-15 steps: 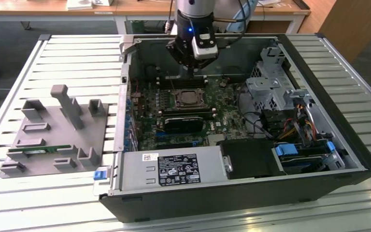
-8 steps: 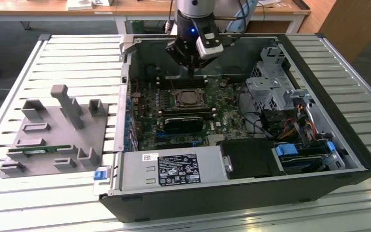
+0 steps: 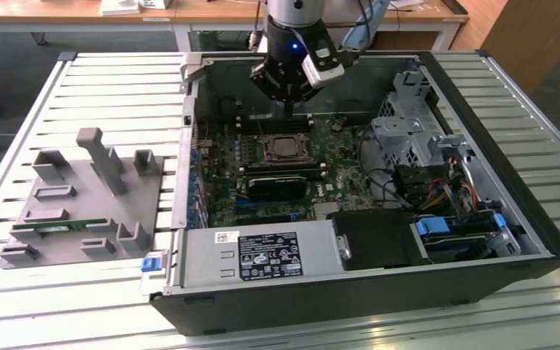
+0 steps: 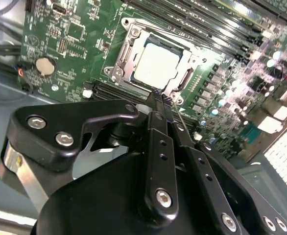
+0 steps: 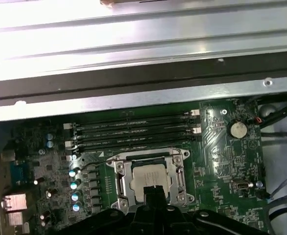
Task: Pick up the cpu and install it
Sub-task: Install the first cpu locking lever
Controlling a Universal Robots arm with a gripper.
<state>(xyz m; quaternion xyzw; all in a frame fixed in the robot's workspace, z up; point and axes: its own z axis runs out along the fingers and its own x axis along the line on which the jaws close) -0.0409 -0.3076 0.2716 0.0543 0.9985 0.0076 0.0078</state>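
Both wrist views: silver-grey square cpu (image 4: 157,64) sits in socket; my pincer (image 4: 161,95) narrow, empty, hovering; seating done.

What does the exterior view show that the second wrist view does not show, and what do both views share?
In the exterior view alone: the whole open computer case, the grey fixture tray on the exterior view's left, and the power supply.

In the second wrist view alone: the end effector up close with its fingers together and empty, and a round coin battery.

Shared: the cpu seated in its socket on the green motherboard.
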